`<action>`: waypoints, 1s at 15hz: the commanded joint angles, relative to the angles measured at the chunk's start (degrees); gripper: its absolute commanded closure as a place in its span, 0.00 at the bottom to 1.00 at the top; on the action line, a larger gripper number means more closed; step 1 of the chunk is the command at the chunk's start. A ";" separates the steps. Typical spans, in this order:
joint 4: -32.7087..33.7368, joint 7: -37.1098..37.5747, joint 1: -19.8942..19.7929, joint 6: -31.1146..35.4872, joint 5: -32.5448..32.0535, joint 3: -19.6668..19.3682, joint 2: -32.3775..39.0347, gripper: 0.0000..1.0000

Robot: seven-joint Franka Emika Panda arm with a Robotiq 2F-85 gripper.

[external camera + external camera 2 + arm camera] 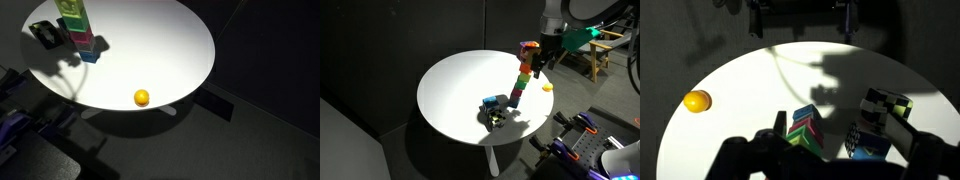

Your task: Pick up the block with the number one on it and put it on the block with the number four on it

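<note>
- Broadly, the round white counter [180,50] is brightly lit across its top, while the room around it falls off into dark floor and dark walls.
- A tower of coloured blocks [521,80] stands upright near the counter's edge. The numbers on the blocks are too small to read, so I cannot tell which one bears the one.
- A loose blue block [492,101] lies near the tower's foot, just beside a black-and-white checkered thing [498,118].
- A yellow ball [142,97] sits well apart from the tower, near the rim.
- The jaws hang beside the tower's top in an exterior view. In the wrist view they are spread wide with nothing between them.
- A wooden chair [605,50] stands beyond the counter.
</note>
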 commanded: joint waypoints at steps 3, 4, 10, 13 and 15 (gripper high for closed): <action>-1.42 2.11 1.70 6.69 -1.66 1.58 2.52 0.00; -1.69 2.12 1.95 7.98 -1.76 1.81 3.03 0.00; -2.85 1.73 2.74 14.11 -2.89 2.33 5.37 0.00; -3.33 1.36 2.92 16.58 -2.97 2.39 6.38 0.00; -3.59 1.03 3.27 17.65 -2.53 2.36 7.00 0.00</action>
